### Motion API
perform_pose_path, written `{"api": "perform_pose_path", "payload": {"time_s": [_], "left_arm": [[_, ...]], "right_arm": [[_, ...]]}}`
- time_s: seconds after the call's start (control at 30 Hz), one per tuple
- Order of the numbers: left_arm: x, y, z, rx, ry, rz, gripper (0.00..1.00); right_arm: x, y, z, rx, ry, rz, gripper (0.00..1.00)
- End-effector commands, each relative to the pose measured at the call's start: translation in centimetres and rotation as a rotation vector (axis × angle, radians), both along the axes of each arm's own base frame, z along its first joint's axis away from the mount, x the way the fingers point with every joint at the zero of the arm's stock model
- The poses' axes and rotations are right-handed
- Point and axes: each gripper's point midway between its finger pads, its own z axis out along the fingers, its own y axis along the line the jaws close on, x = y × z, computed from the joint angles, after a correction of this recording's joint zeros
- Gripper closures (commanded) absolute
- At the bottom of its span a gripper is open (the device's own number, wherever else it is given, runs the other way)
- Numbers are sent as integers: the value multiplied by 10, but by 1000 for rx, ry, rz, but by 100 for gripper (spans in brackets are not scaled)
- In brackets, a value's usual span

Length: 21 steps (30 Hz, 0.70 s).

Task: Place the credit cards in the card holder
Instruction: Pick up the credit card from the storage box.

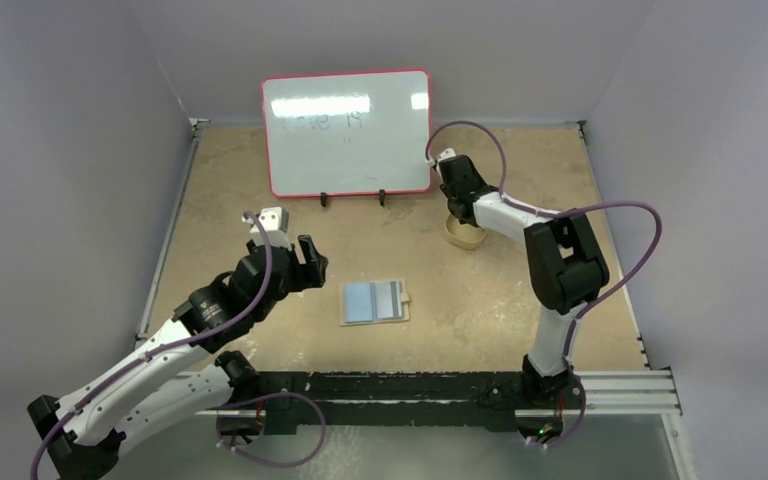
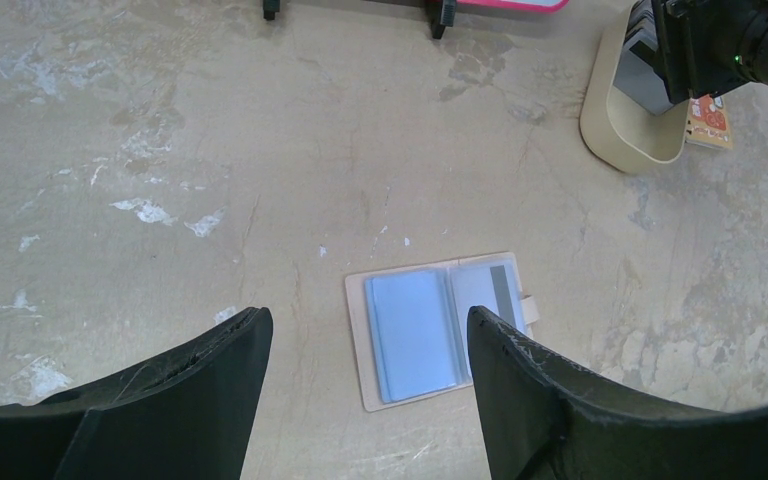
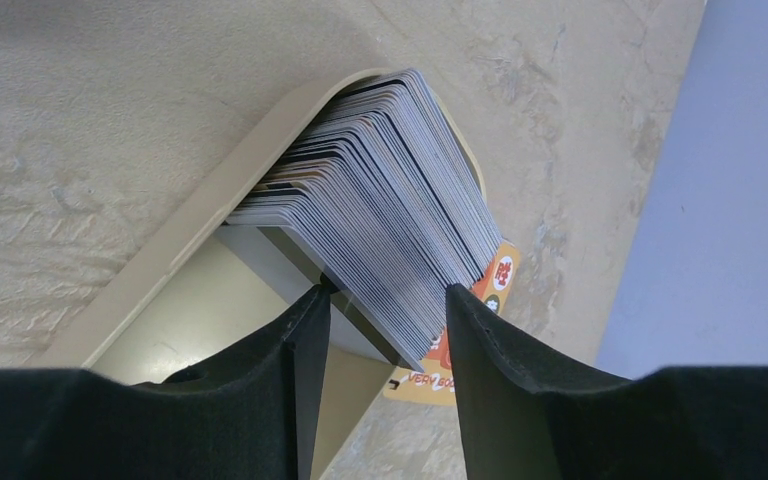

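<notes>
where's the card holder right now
In the top view the card holder lies open near the centre of the table, just right of the left gripper, in front of the whiteboard and nearer than the tan dish.

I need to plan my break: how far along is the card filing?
Early. Done: the open wallet already shows a blue card and a striped card inside. In hand: the right tool straddles part of the card stack in the dish; whether it grips them is unclear. The left tool hangs open near the wallet. Left: nearly the whole stack.
</notes>
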Motion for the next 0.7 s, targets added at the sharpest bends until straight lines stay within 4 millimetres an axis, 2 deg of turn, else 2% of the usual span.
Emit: {"api": "perform_pose_path", "payload": {"time_s": [0.0,0.2,0.67], "left_arm": [[4,-1,16,-26,-45,12,29],[4,-1,16,-23,-43,11,29],[4,-1,16,-26,-44,13,29]], "right_arm": [[17,-9,31,-13,-89,-49,53],[17,-9,39,-3,-106,-53,60],[15,-7,40,17,-105,-45,79]]}}
